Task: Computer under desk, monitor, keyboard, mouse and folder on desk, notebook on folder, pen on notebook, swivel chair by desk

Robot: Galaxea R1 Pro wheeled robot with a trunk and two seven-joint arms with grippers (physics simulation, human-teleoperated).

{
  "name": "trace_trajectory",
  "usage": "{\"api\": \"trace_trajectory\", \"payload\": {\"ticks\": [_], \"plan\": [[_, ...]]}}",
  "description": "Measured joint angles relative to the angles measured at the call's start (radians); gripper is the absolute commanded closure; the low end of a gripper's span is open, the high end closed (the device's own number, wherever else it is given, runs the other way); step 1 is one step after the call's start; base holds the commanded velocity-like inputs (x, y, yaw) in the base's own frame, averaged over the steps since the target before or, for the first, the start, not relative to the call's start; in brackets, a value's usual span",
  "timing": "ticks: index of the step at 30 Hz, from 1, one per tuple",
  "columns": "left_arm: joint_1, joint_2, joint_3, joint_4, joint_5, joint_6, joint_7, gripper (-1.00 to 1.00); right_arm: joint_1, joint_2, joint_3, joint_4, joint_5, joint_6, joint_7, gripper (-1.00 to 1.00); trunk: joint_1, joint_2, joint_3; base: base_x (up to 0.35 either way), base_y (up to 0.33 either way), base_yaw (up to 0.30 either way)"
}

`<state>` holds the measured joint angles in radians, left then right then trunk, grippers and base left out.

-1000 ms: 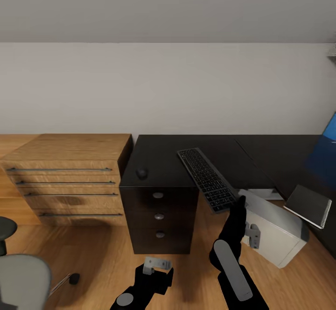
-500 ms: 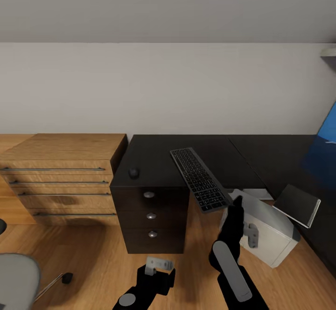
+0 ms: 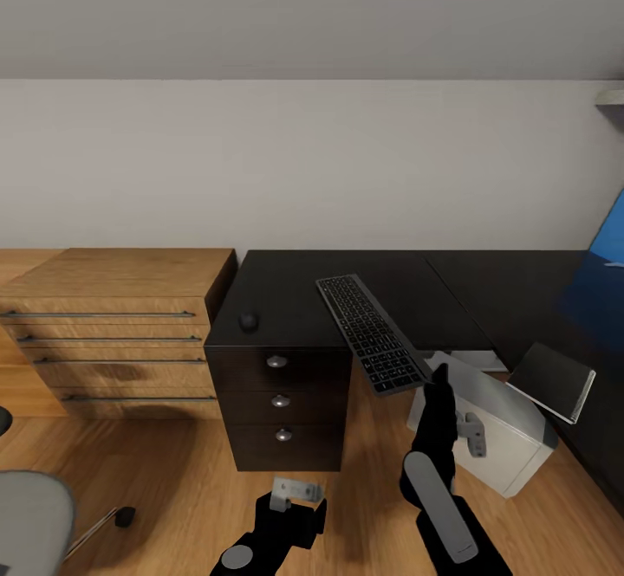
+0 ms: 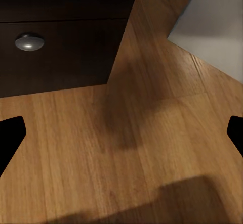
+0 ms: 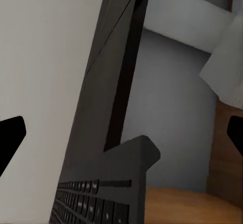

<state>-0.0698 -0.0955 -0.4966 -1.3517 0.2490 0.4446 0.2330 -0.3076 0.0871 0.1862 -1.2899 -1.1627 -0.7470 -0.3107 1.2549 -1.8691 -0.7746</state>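
Observation:
The black keyboard [image 3: 373,333] lies askew on the black desk [image 3: 295,281], its near end hanging over the front edge. My right gripper [image 3: 439,375] stands open just below that overhanging end; in the right wrist view the keyboard [image 5: 109,188] lies close ahead of the right gripper [image 5: 121,135], untouched. A small dark mouse [image 3: 249,320] rests on the desk's left part. The light grey computer [image 3: 485,424] stands on the floor by the desk. A dark notebook [image 3: 552,381] sits at the edge of the desk's right wing. My left gripper [image 3: 290,494] hangs open low over the floor [image 4: 152,148].
A light wooden drawer unit [image 3: 113,333] stands left of the desk's black drawer block [image 3: 282,403]. Part of the grey swivel chair [image 3: 26,515] shows at the lower left. A blue panel [image 3: 611,234] shows at the right edge. Wooden floor lies open in front.
The camera turned a little right at first, shifting the scene left. Since then my right forearm has edged slightly rightward under the keyboard's end. The left arm has stayed put.

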Motion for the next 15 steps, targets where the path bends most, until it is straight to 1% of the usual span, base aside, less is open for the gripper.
{"api": "trace_trajectory", "payload": {"ticks": [11,15], "plan": [[0.0,0.0,0.0,0.0,0.0,0.0,0.0,-1.0,0.0,-0.001,-0.001,0.001,0.002,0.062,0.0,-1.0,0.0,0.0,0.0,0.0,0.0,0.0],[0.0,0.0,0.0,0.0,0.0,0.0,0.0,-1.0,0.0,-0.001,-0.013,0.001,0.002,0.085,-0.001,-1.0,0.0,0.0,-0.001,0.0,0.0,-0.084]]}}
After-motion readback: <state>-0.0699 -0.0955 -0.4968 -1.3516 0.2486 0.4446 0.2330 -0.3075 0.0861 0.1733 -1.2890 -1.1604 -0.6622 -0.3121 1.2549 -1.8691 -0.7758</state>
